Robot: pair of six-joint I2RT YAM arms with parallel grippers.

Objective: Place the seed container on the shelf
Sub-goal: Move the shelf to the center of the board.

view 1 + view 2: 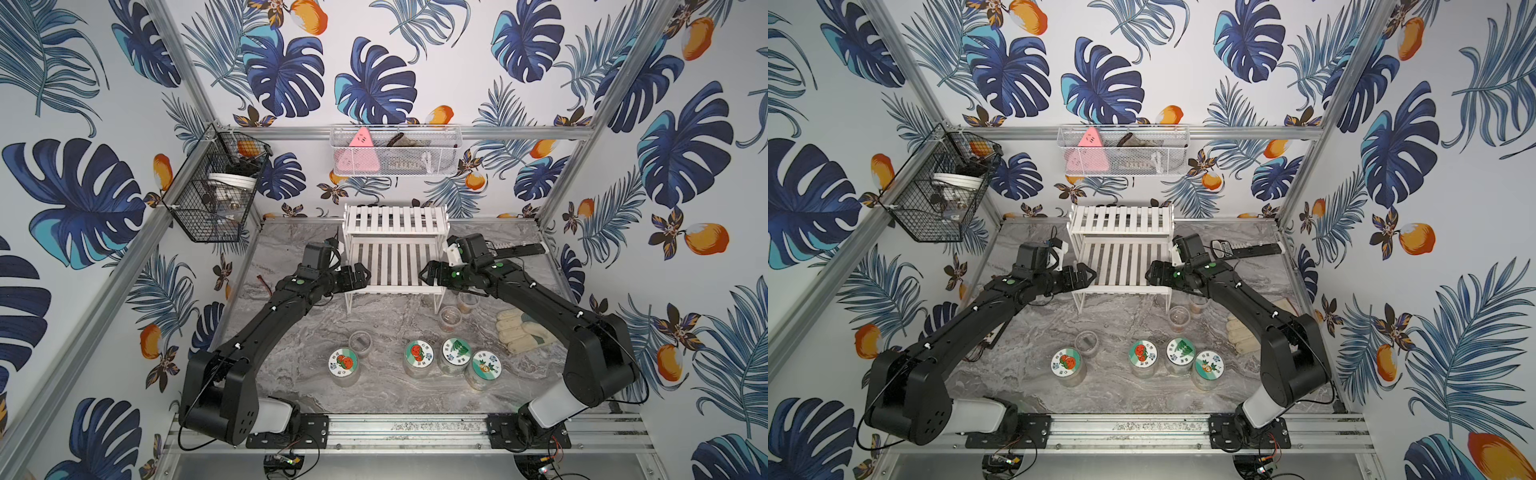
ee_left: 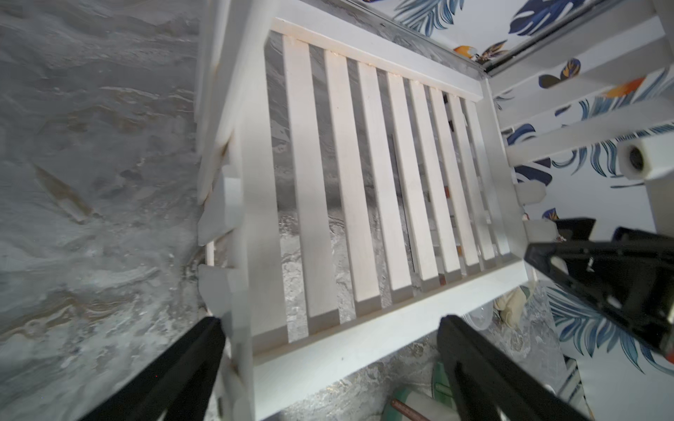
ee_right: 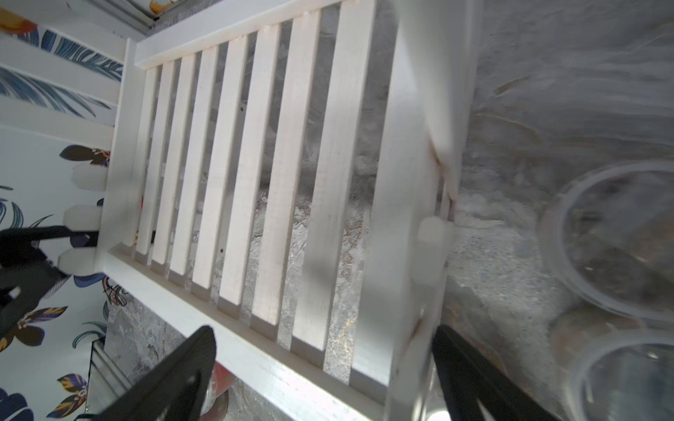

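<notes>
Marble table [image 1: 390, 328]: left gripper [image 1: 365, 276], right gripper [image 1: 424, 275] flank shelf [image 1: 395, 257].

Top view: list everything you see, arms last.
shelf: 1, white, back centre of the table, both tiers bare
lidded jars: 4, clear with picture lids, front of the table
small cups: 3, clear, one beside the leftmost jar, two by the shelf's right front leg
glove: at least 1, cream, right side
long tool: 1, black, back right
wire basket: 1, black, hung left, filled
mesh basket: 1, white, hung at back, filled
left gripper: open, at the shelf's left end
right gripper: open, at the shelf's right end
</notes>
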